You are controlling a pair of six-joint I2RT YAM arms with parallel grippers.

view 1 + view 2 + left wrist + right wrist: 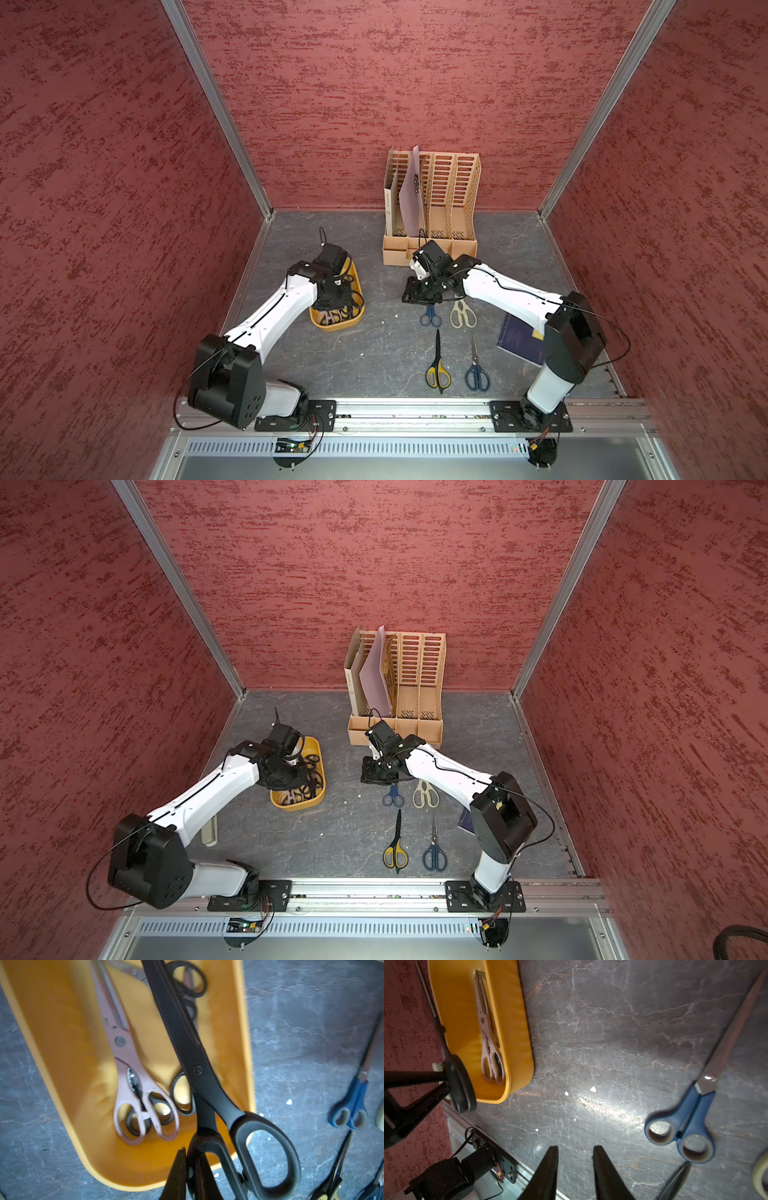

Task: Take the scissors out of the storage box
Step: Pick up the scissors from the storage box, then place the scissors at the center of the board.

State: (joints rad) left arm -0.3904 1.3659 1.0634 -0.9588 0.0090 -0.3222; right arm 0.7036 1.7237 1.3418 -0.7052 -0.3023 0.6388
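Left claw (190, 1154) is clamped on the handle of the big black scissors (182, 1039), slanting over the yellow box (62, 1047) where pale shears (128, 1059) lie. Right claw (575, 1148) hangs part-open above the table (612, 1043).

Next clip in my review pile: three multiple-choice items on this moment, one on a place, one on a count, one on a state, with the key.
1. Where do the cream shears lie?
A) in the tan file organiser
B) on the metal rail
C) on the table beside a blue pair

2. How many pairs lie outside the storage box?
A) four
B) two
C) seven

3. What is the left gripper doing?
A) open and empty
B) shut on the large black scissors
C) pressing the tabletop

Key:
1 C, they lie flat next to the blue pair.
2 A, both top views show those two plus a yellow-and-black pair and a second blue pair.
3 B, the left wrist view shows its fingers closed on a handle, above the box.
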